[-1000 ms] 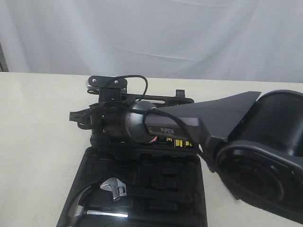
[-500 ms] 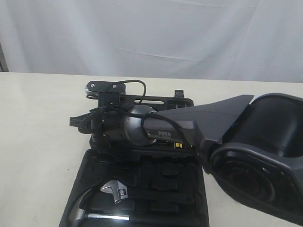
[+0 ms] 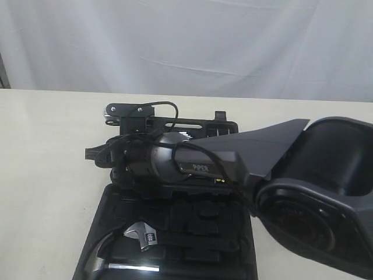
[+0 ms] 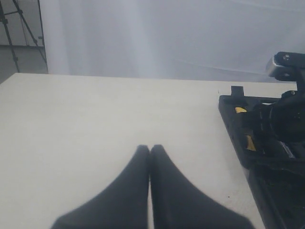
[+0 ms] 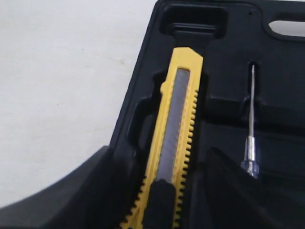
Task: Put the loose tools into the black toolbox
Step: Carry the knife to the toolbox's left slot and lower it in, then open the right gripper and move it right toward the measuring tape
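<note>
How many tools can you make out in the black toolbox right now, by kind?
Utility knife: 1
Wrench: 1
Hammer: 1
Slim screwdriver: 1
Total: 4
Other yellow pieces are too hidden to name.

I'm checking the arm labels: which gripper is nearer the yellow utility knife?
Right. The right gripper straddles the utility knife lying in the toolbox; the left gripper sits shut over the table, beside the toolbox.
</note>
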You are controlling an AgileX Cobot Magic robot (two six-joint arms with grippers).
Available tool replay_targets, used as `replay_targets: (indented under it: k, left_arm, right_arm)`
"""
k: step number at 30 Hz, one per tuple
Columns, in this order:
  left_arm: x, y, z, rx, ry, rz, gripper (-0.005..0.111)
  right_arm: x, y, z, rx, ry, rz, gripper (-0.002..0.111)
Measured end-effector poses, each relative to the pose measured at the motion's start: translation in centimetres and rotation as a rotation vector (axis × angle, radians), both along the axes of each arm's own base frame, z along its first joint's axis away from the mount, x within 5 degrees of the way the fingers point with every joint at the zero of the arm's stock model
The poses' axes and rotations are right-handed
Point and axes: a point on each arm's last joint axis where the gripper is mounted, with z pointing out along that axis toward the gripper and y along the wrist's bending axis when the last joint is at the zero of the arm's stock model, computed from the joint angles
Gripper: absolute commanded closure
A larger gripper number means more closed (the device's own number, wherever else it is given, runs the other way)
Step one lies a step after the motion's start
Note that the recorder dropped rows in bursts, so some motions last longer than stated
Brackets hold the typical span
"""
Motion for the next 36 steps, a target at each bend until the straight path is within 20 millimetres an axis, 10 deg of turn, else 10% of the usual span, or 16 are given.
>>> replay_targets:
  k: [3,6,26,36]
  left_arm:
    - [0.0,0.0,0.0,0.000,0.000,0.000,0.107]
    - [0.0,0.0,0.0,0.000,0.000,0.000,0.107]
    - [0.0,0.0,0.0,0.000,0.000,0.000,0.107]
    - [0.0,0.0,0.0,0.000,0.000,0.000,0.107]
  right_arm:
    - [0.0,0.0,0.1,0.000,-0.002,0.001,0.060]
    - [0.0,0.0,1.6,0.011,-0.027,0.002,0.109]
    - [0.8,-0.1,-2.2,-0.114,-0.079,0.048,0.108]
    - [1.2,0.5,-0.9,-0.096,-0.115,0.049,0.108]
